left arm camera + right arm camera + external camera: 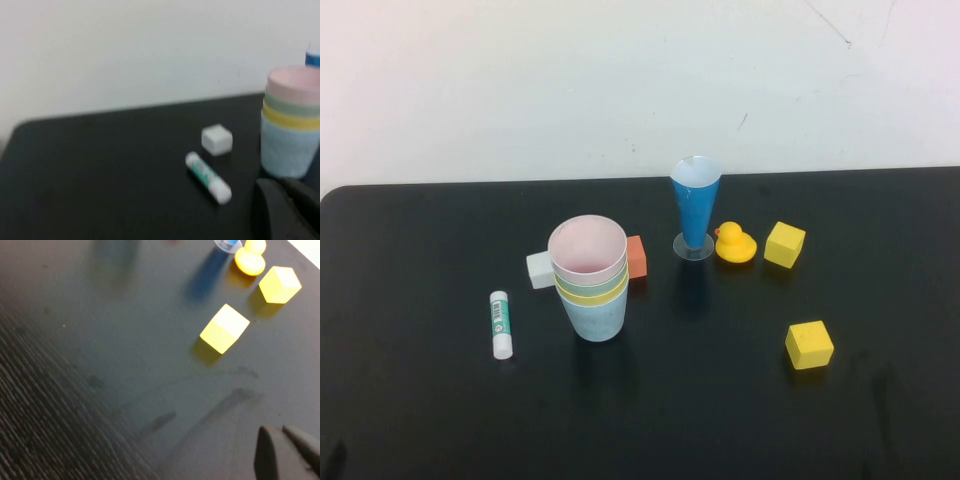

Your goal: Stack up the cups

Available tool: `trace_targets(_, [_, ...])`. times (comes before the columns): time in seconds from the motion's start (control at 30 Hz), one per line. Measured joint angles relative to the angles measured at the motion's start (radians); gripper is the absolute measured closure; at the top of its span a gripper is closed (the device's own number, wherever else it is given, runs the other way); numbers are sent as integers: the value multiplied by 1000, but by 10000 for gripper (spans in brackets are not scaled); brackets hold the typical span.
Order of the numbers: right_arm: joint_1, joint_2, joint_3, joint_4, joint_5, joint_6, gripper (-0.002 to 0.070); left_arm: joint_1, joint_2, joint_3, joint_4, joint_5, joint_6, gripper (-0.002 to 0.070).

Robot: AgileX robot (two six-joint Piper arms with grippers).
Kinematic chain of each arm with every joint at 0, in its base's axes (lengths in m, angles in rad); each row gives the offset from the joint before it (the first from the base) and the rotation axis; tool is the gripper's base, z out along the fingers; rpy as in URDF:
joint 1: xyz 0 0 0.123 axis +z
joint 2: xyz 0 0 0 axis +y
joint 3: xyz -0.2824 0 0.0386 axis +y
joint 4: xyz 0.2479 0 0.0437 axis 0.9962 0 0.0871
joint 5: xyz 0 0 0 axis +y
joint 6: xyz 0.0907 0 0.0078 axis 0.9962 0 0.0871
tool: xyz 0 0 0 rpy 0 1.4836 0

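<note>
Pastel cups (590,280) stand nested in one stack left of centre on the black worktop (420,420): pale pink innermost, then pale green and yellow rims, light blue outermost. Behind it we see a white block (540,270) and an orange block (637,257), a glue stick (500,324) to its left. The left gripper (287,210) is raised near the stack, the right gripper (287,452) above the worktop near a yellow cube (224,328); we cannot tell whether either's fingers are spread.
</note>
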Motion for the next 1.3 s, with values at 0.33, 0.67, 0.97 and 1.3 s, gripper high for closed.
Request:
trace_targets(0.33, [0, -3, 3, -2, 0, 0, 678, 10, -60, 2, 129, 246, -274, 676])
trace_targets(0.67, [0, -3, 6, -2, 0, 0, 678, 10, -61, 2, 144, 249, -236, 676])
trace_targets(0.97, [0, -3, 6, -2, 0, 0, 678, 10, -61, 2, 136, 249, -227, 676])
trace_targets(1.3, [0, -3, 6, -2, 0, 0, 678, 10, -61, 2, 136, 249, -227, 676])
